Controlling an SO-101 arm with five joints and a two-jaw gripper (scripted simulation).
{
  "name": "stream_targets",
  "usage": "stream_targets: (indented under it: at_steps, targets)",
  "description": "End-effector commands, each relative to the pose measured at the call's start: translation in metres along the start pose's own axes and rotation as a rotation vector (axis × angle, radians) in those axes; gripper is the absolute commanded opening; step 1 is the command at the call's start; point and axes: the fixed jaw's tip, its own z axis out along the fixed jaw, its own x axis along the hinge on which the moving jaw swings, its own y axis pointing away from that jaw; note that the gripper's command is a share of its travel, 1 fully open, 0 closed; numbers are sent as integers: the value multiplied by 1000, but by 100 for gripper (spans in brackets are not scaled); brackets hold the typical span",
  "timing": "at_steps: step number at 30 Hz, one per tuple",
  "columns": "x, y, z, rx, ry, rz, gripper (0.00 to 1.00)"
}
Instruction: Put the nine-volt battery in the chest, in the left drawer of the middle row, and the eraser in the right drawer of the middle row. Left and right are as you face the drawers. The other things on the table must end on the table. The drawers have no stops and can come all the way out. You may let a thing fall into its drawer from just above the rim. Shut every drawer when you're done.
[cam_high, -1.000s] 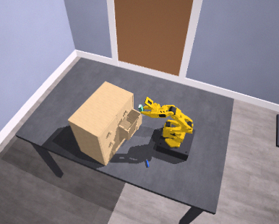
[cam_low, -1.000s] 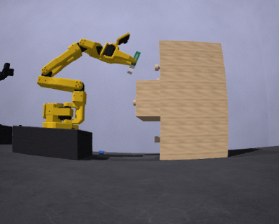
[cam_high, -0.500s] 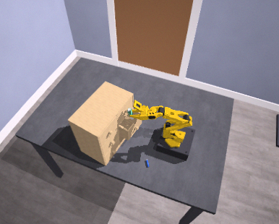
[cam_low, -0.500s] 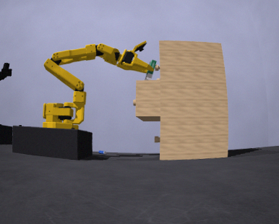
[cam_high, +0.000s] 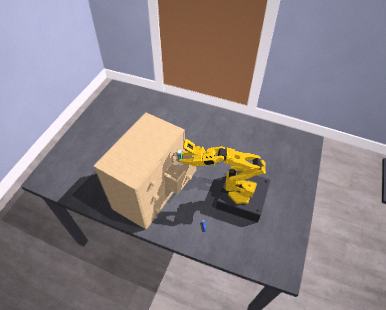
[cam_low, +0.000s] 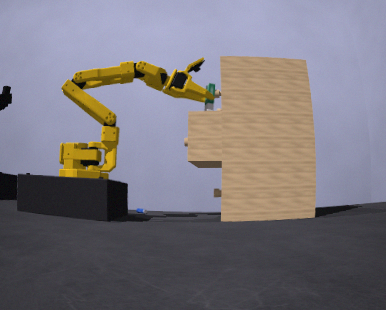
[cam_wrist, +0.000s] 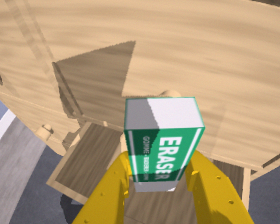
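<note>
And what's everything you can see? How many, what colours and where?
chest: one, light wood, on table
pulled-out drawer: at least one, wood, middle row
eraser: one, green and white, in jaws
small thing: one, blue, on table
table: one, dark grey
door: one, brown, behind
black things: edges, unclear
base: one, black, under arm
arm: one, yellow
jaws: one pair, yellow, gripping eraser

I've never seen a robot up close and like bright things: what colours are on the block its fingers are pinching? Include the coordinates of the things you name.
The eraser (cam_high: 180, 155) (cam_low: 212, 92) (cam_wrist: 162, 150) is green and white; the wrist view shows it best.
</note>
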Motion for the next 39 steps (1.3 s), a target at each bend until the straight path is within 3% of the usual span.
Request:
stream_targets:
  at_steps: [1,39]
  targets:
    - [-2,4,2,-16,-8,-13,0]
    - [-5,7,3,-28,-8,-17,0]
